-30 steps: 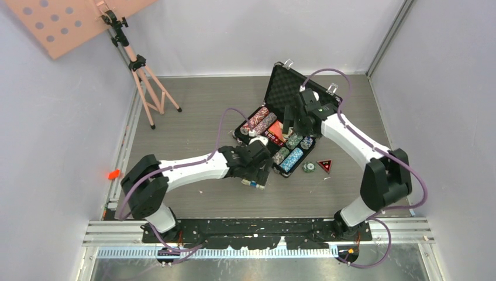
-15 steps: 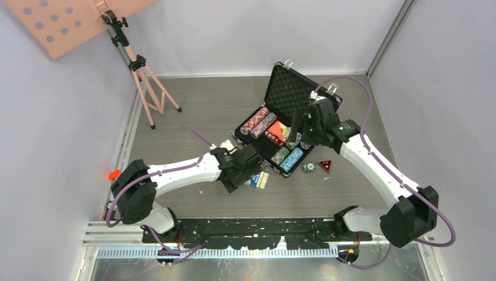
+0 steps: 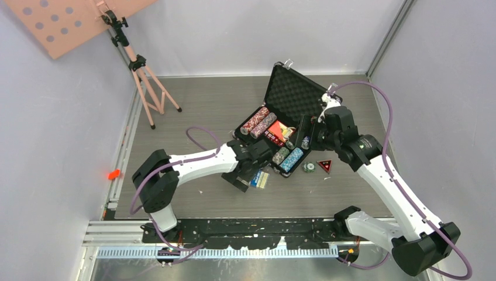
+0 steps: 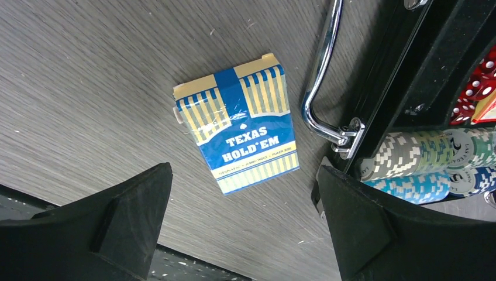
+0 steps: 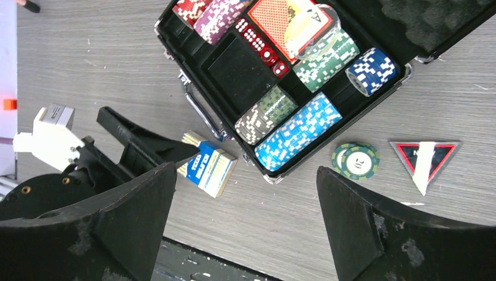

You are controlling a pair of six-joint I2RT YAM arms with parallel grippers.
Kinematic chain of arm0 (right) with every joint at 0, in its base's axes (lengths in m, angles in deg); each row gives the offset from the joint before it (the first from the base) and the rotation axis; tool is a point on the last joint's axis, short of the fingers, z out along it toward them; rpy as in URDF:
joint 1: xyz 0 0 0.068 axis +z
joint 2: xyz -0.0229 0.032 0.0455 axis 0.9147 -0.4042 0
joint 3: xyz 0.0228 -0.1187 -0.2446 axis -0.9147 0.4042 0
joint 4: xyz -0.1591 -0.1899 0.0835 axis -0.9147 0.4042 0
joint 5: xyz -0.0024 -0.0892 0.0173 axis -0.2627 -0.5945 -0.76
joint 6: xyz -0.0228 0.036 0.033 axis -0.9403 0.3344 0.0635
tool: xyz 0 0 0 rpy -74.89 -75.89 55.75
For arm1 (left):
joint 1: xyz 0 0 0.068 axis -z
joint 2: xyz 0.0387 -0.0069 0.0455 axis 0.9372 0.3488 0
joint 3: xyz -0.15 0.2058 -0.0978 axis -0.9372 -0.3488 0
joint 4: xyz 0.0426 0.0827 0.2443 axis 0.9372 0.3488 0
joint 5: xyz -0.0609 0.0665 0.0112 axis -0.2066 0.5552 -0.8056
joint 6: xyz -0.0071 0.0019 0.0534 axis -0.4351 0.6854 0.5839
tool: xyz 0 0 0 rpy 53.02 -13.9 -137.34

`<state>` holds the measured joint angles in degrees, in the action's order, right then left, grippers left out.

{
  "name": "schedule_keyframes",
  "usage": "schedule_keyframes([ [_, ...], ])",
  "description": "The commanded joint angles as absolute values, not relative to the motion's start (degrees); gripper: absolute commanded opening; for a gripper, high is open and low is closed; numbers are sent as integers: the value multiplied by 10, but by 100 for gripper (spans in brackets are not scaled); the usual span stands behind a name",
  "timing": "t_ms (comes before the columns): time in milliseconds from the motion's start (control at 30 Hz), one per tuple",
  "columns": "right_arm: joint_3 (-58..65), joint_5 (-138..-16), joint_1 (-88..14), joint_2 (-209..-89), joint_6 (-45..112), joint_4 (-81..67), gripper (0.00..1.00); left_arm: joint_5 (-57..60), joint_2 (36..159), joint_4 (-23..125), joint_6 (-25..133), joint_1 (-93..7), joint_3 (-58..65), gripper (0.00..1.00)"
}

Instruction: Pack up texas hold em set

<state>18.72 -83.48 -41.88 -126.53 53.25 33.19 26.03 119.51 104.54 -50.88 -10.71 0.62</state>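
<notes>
Lying flat on the surface [image 4: 88, 88], the blue deck [image 4: 237, 137] sits just ahead of the left tool [image 4: 243, 170], whose fingers stand wide apart, empty. The open case [image 5: 240, 73], right of that tool, holds chips [image 5: 298, 132], dice [image 5: 260, 44] and a red deck [image 5: 281, 20]. The right tool [image 5: 245, 170] hangs above it, fingers apart, empty.

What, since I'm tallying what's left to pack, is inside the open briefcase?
Inside the briefcase: rows of poker chips, red dice, a red card deck, and one bare foam compartment. Anything beneath the chips or deck is covered, so cannot be seen.
</notes>
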Motion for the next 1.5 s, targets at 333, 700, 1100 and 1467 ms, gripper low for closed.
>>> schedule_keyframes([
  [333, 194, -801, -415, -1240, 550, 324, 96, 251, 1260, 1019, -683, -106, 1, 96],
  [700, 200, -806, -415, -1228, 548, 328, 96, 274, 1262, 1015, -701, -107, -8, 96],
  [1100, 201, -807, -415, -1226, 545, 331, 96, 263, 1203, 995, -706, -106, -32, 100],
  [1467, 200, -806, -415, -1225, 545, 334, 96, 259, 1226, 977, -716, -107, -16, 100],
])
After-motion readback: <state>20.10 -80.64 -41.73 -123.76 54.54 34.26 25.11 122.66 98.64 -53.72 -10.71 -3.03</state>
